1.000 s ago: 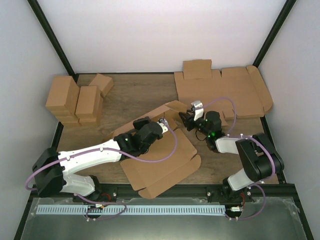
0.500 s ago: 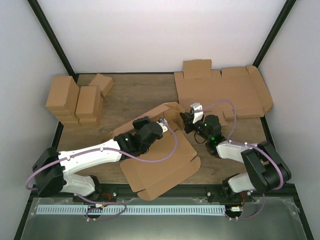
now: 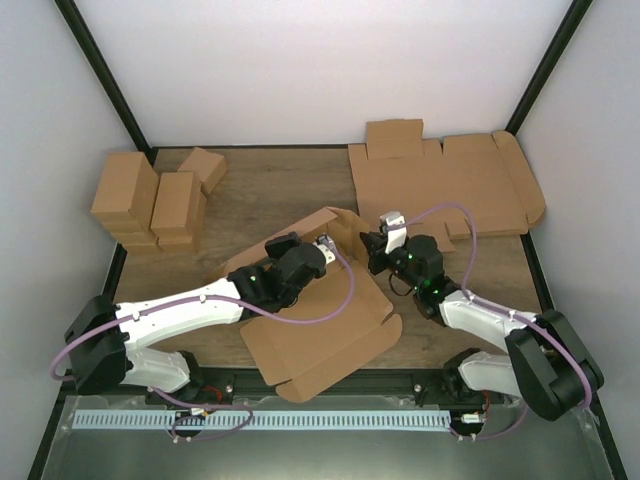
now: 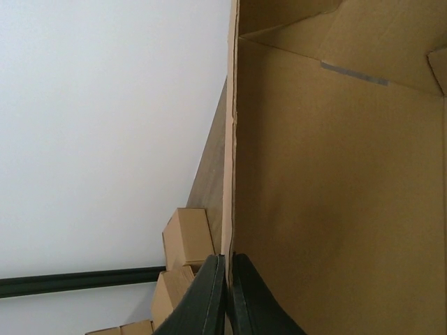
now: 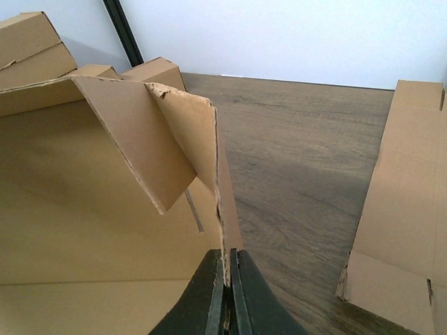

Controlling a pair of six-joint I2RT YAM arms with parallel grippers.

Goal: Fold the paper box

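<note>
Partly flat, the brown paper box (image 3: 320,335) has its far flaps raised.

The paper box (image 3: 320,340) is plain brown cardboard with one small grey strip inside, the same tan as the small cartons (image 3: 150,205) and the flat sheet (image 3: 450,190). My left hand (image 4: 225,259) and right hand (image 5: 227,255) are black, my arms (image 3: 180,312) white with purple cables (image 3: 352,283). The counter (image 3: 270,195) is dark wood grain.

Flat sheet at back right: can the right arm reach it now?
Probably not yet: the right gripper is shut on a flap of the paper box. Once it lets go, only bare table separates it from the sheet.
</note>
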